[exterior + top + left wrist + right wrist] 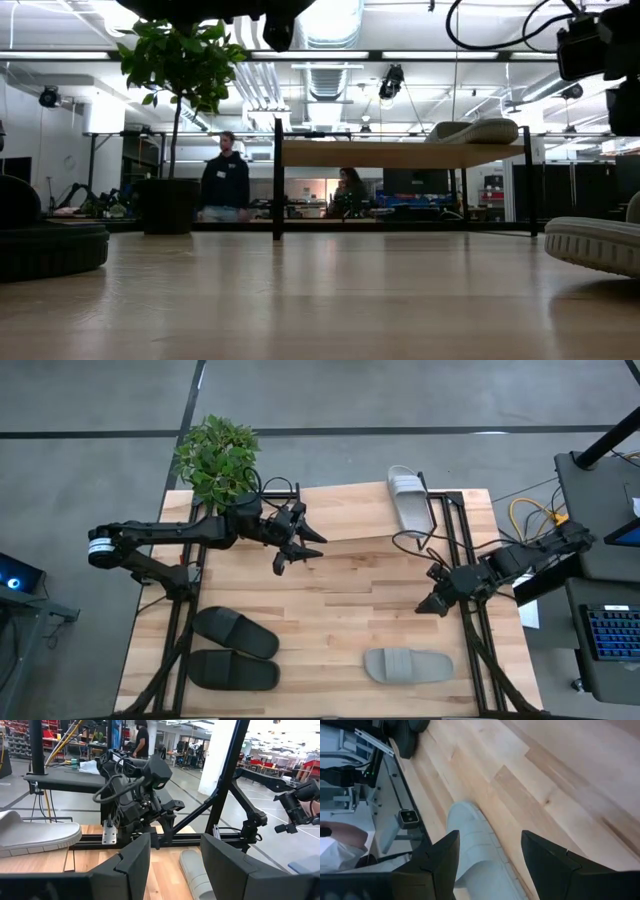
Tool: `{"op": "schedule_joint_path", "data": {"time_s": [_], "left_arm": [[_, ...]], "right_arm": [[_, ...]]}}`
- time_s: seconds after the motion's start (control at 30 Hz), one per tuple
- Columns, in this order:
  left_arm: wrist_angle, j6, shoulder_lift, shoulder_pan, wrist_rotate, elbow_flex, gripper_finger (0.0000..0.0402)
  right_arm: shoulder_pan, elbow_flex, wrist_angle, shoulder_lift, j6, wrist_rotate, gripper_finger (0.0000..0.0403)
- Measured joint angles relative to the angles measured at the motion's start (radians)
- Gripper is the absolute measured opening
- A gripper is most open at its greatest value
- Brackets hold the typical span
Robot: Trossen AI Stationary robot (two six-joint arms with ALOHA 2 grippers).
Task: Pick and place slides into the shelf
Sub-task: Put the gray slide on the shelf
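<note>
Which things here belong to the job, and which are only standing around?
For the job:
- grey slide on the shelf
- grey slide on the table
- two black slides
- shelf
- left pincer, open, empty
- right pincer, open, empty

Only standing around:
- potted plant
- people behind the table

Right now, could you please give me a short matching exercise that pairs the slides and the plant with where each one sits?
Things:
1. black slides
2. grey slide lying flat on the table
3. other grey slide
4. plant

Places:
A. on top of the shelf
B. table's near right part
C. table's far left corner
D. table's near left part

Pairs: 1-D, 2-B, 3-A, 4-C
</note>
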Motion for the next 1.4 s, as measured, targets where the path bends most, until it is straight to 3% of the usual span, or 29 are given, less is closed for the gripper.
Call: {"op": "schedule_joint_path", "data": {"time_s": [0.27,0.87,1.4], "left_arm": [[-0.005,-0.002,0.000,0.000,0.000,0.000,0.0160],[-0.005,-0.002,0.000,0.000,0.000,0.000,0.0160],[-0.006,-0.002,0.000,0.000,0.000,-0.003,0.0160]], "right_arm": [[0.112,0.000,0.017,0.076,0.095,0.032,0.0203],[0.289,0.000,0.251,0.349,0.232,0.055,0.0203],[0.406,0.126,0.266,0.554,0.326,0.143,0.0203]]}}
